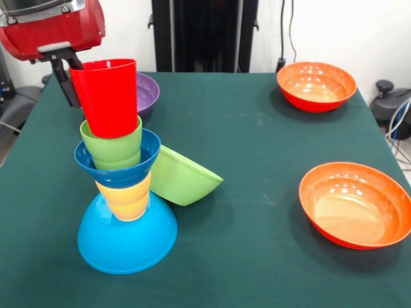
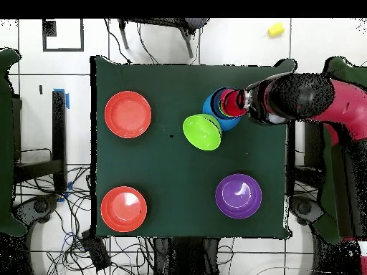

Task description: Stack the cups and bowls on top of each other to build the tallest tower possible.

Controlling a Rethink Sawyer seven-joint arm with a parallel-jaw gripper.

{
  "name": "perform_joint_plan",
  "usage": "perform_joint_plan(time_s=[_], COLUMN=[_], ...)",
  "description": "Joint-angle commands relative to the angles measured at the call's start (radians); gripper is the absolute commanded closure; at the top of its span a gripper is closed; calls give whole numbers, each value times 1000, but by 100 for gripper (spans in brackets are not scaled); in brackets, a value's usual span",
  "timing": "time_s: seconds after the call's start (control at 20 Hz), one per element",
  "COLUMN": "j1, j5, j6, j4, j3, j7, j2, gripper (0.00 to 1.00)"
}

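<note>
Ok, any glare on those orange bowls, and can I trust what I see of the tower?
Front view: ceiling lights reflect as white spots inside both orange bowls, and the tower stands evenly lit. Overhead view: the tower is partly hidden by the arm, so its layers can't be counted there.

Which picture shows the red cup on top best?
The front view: the red cup shows its whole side, tilted, sitting in the green cup. The overhead view shows only its rim beside the arm.
</note>
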Motion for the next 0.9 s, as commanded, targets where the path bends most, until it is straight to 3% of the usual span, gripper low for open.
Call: perform_joint_plan(time_s=[0.05,0.9], j1=[29,73], j5=[-92,-183], j6=[89,238], j4=[63,11], j3=[-2,-41], j7=[-325,-330], j2=[29,27], gripper=[100,100])
